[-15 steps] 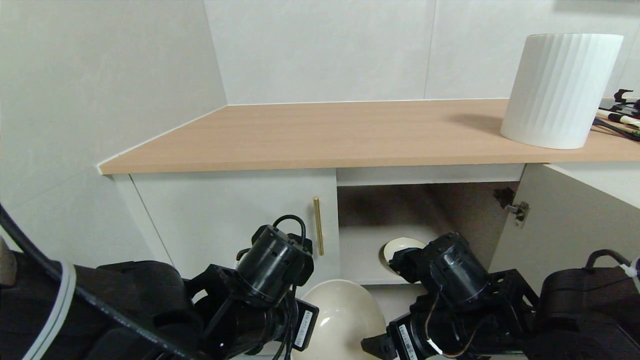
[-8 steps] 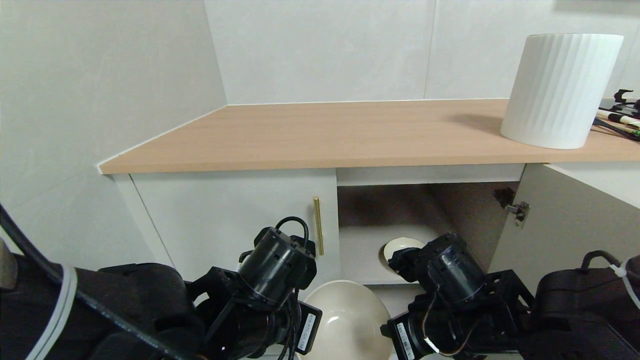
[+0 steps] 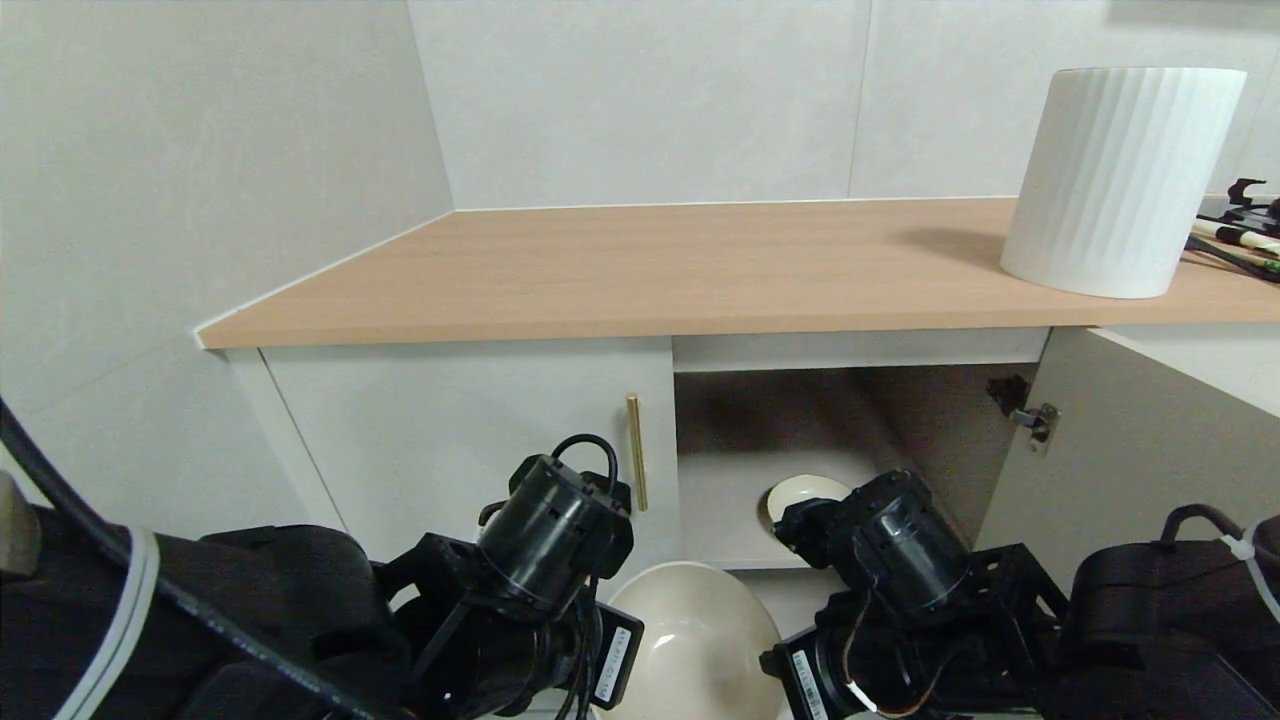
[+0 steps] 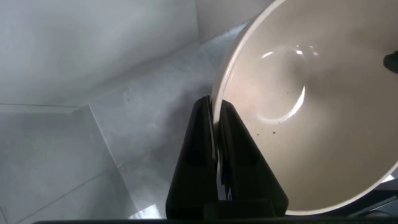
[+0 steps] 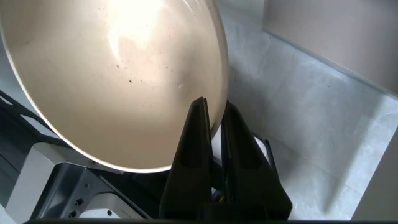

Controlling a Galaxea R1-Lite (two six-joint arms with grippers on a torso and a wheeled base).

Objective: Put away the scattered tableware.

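Note:
A large cream bowl (image 3: 690,640) hangs low in front of the open cabinet, held between my two arms. In the left wrist view my left gripper (image 4: 215,118) is shut on the bowl's (image 4: 311,106) rim, one finger inside and one outside. On the opposite edge my right gripper (image 5: 212,115) is shut on the rim of the same bowl (image 5: 118,81). A smaller cream bowl (image 3: 805,495) sits on the cabinet floor inside, just behind my right wrist.
The cabinet's right door (image 3: 1130,450) stands open; the left door with a gold handle (image 3: 633,450) is closed. On the wooden countertop (image 3: 650,270) stands a white ribbed container (image 3: 1125,180), with pens (image 3: 1240,235) at the far right. Grey tiled floor lies below.
Both wrists have shifted slightly toward each other and the bowl has moved a little to the right. The left grip on the rim is unchanged; the right gripper has closed on the rim.

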